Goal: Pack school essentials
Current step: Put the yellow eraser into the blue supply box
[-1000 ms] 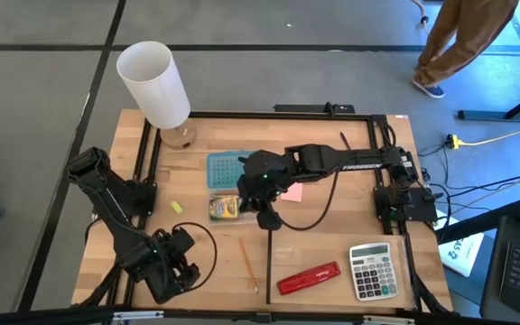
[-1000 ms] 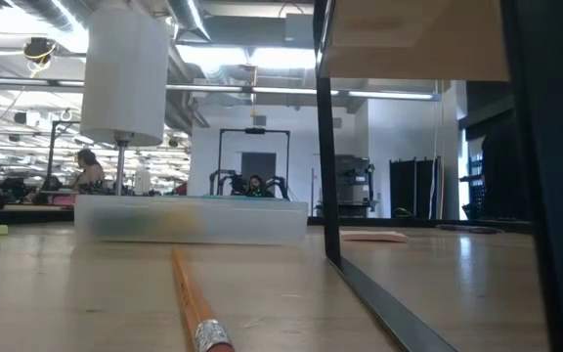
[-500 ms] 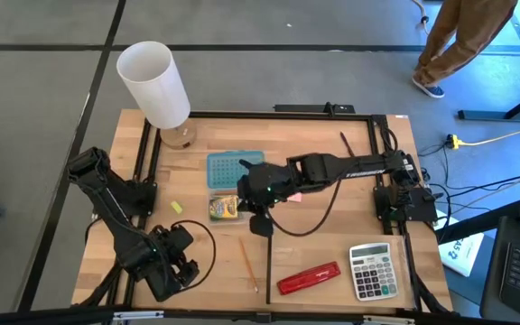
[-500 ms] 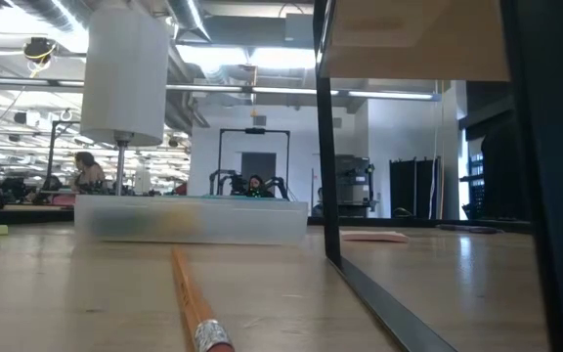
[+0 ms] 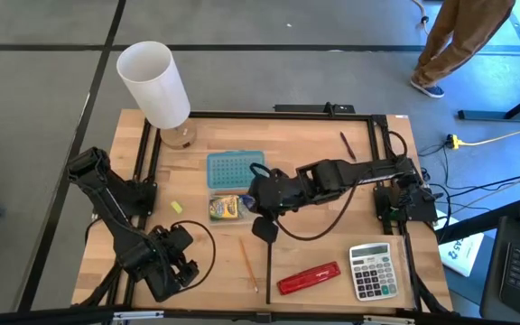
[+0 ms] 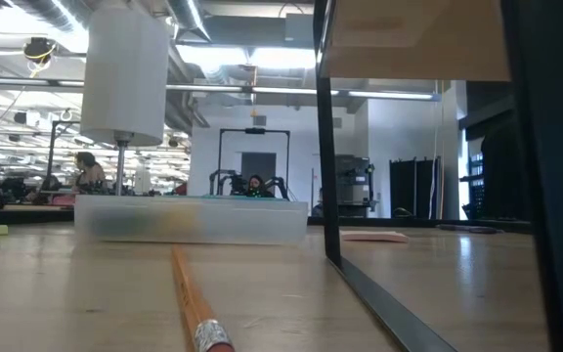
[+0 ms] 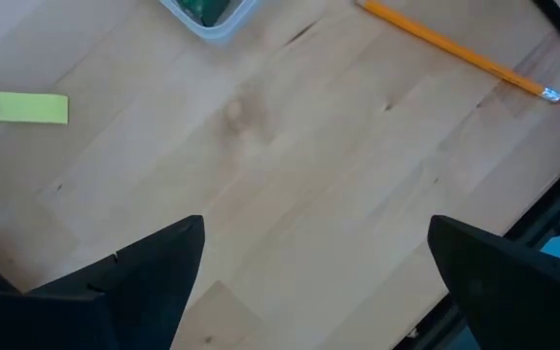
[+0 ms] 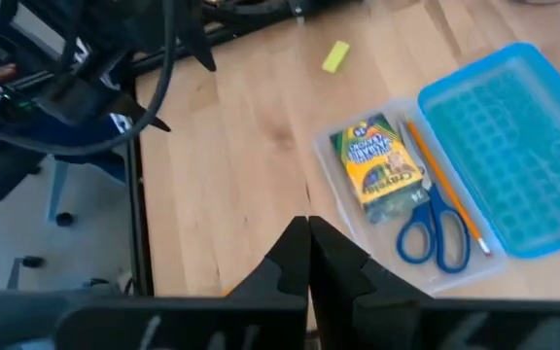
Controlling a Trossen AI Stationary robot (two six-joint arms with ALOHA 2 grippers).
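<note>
A clear pencil case lies mid-table with its blue lid open toward the far edge. In its tray lie the yellow-green crayon box, blue-handled scissors and one orange pencil. My right gripper is shut on nothing and hovers just right of the tray. Another orange pencil lies flat near the front edge. The yellow eraser lies left of the case, and the dark pen lies far right. My arm hides the pink pad from above. My left gripper waits open at the near left.
A red stapler and a grey calculator lie near the front right. A tall white cylinder stands at the far left corner. A black frame rims the table. A person stands beyond the far right corner.
My right gripper has turned and risen a little, closing fully. Its arm has swung along and now covers the pink pad, which showed beside it a second ago.
</note>
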